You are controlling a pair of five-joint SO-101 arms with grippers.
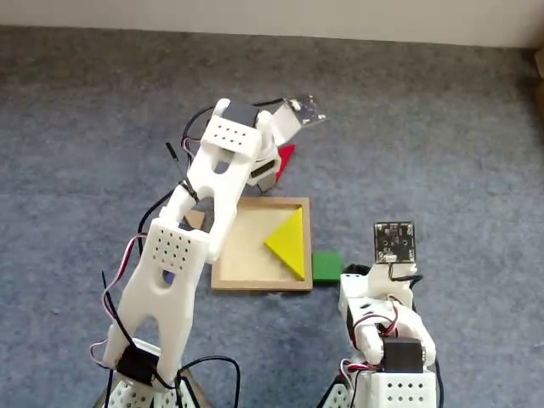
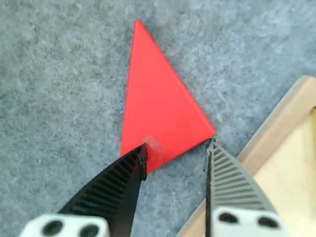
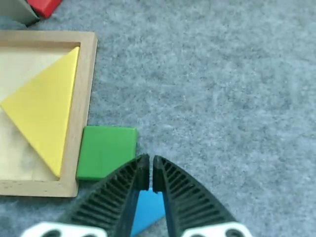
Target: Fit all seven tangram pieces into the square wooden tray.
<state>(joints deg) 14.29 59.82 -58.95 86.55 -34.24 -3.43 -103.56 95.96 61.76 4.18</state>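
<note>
A red triangle (image 2: 158,108) lies flat on the grey carpet just beyond the far edge of the square wooden tray (image 1: 255,279). My left gripper (image 2: 176,147) is open over it, one fingertip on its short side and the other at its corner; the same gripper (image 1: 276,170) hangs over the red triangle (image 1: 286,155) in the high view. A yellow triangle (image 1: 289,242) lies inside the tray at its right side. A green square (image 3: 106,150) sits on the carpet against the tray's rim (image 3: 91,74). My right gripper (image 3: 150,170) is shut, with a blue piece (image 3: 148,212) on the carpet beneath it.
The left arm (image 1: 200,221) stretches over the tray's left part and hides it. The right arm (image 1: 387,331) stays low at the near right. Open grey carpet (image 1: 425,127) spreads to the right and far side.
</note>
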